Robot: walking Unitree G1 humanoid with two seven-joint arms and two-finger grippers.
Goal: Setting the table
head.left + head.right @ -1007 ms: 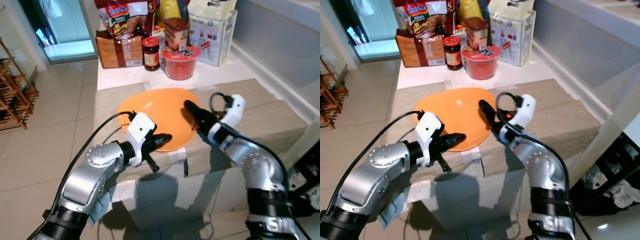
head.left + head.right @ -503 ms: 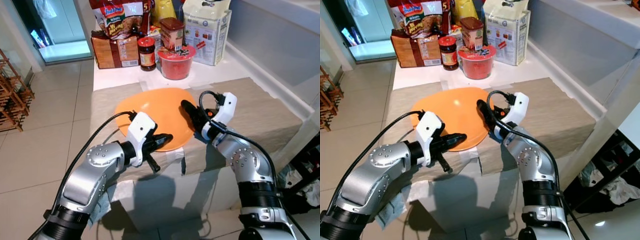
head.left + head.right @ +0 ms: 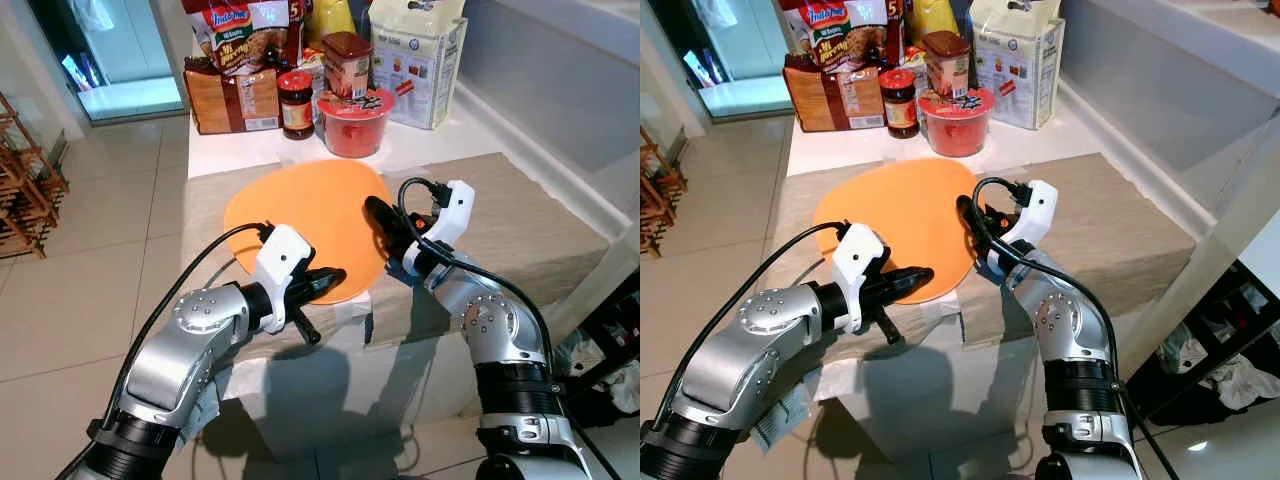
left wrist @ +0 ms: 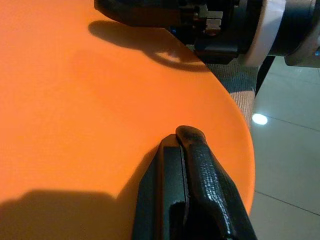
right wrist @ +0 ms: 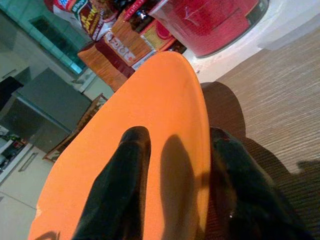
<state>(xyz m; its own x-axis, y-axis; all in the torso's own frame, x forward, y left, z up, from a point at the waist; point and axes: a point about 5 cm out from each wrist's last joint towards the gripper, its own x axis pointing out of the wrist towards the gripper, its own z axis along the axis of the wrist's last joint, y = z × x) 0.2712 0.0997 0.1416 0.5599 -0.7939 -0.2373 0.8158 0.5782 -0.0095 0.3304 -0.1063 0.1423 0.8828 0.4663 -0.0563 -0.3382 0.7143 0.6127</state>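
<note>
At the near edge of the orange placemat, the left gripper is over the mat, its closed fingers empty. Over the mat's right edge the right gripper stands open around it, one finger above and one below. The mat lies on the beige tablecloth. Beyond the mat stand a red bowl, a jar and food packets.

The orange placemat runs past the left wrist view's edges.
</note>
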